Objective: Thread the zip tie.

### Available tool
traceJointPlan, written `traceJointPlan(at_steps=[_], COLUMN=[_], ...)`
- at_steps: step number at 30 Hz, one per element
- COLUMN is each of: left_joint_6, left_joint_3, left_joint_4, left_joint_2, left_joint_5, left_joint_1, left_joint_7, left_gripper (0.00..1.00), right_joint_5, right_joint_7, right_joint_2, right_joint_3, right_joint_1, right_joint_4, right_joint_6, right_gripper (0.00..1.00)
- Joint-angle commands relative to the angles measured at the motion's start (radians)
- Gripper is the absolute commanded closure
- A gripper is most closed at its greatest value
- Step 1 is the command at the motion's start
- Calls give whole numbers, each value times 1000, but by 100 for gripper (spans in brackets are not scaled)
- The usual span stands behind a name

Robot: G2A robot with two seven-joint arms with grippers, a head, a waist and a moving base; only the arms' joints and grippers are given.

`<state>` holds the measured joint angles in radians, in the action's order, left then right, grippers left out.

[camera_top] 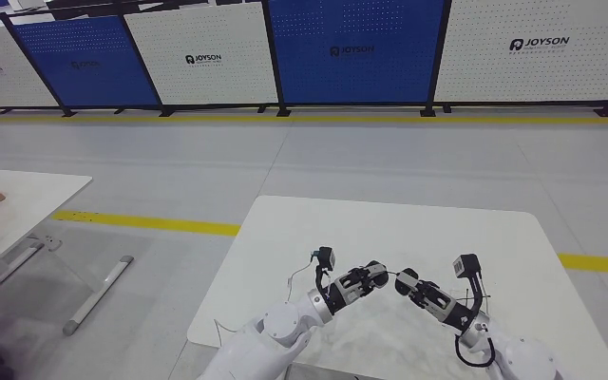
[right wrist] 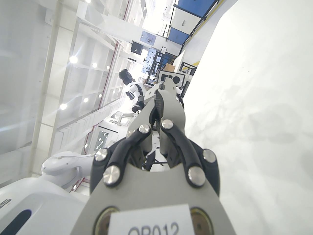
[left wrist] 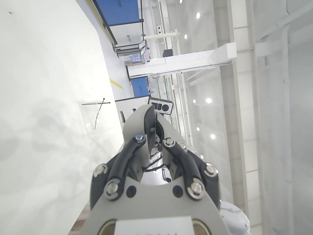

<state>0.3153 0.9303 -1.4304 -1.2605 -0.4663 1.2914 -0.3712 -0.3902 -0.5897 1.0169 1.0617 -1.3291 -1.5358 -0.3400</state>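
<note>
Your left gripper (camera_top: 382, 274) and right gripper (camera_top: 402, 278) both have jaws pinched together on a thin zip tie, tips near each other at lower centre of the top view; a careless advance could knock them together. Another zip tie (left wrist: 95, 103) lies flat on the table (left wrist: 49, 62) near its edge, where a nudge might slide it off. Count two grippers, two tables and two crossing dark strands, perhaps one tie.

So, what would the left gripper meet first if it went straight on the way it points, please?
Most likely the right gripper, which faces the left gripper tip to tip; depth is unclear.
</note>
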Motion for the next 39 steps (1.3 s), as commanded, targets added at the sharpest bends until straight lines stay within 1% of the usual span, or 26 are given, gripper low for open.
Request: traceJointPlan(at_steps=[1,3,4,5,6,10,13,14,16,29,30,31,32,35,39], left_joint_6=[1,1,2,3,4,2,-2,-2,-1,-1,-1,-1,-1,-9,-27], left_joint_3=[2,4,5,7,9,16,19,20,21,16,16,16,17,22,44], left_joint_4=[-3,-6,-8,-11,-13,-19,-23,-24,-25,-25,-25,-25,-25,-28,-37], left_joint_2=[0,0,1,1,2,4,5,5,5,3,3,3,3,3,9], left_joint_5=[-1,0,1,3,3,4,4,6,11,20,20,20,20,18,29], left_joint_1=[2,5,6,9,11,18,21,22,22,20,20,20,21,24,36], left_joint_7=[-1,-1,-1,-2,-3,-8,-12,-13,-13,-16,-15,-13,-12,-5,11], left_gripper=[95,74,69,69,71,70,81,92,100,100,100,100,100,100,100], right_joint_5=[0,0,0,0,0,0,0,0,0,0,2,5,6,1,-33], right_joint_7=[0,0,0,0,0,0,0,0,0,0,8,11,12,8,5], right_joint_2=[0,0,0,0,0,0,0,0,0,0,1,2,2,3,-3], right_joint_3=[0,0,0,0,0,0,0,0,0,0,-1,-1,1,15,67], right_joint_1=[0,0,0,0,0,0,0,0,0,0,-3,-5,-6,-12,-34], right_joint_4=[0,0,0,0,0,0,0,0,0,0,-4,-8,-11,-14,-16], right_joint_6=[0,0,0,0,0,0,0,0,0,0,6,10,13,14,8], right_gripper=[100,100,100,100,100,100,100,100,100,100,83,55,0,0,0])
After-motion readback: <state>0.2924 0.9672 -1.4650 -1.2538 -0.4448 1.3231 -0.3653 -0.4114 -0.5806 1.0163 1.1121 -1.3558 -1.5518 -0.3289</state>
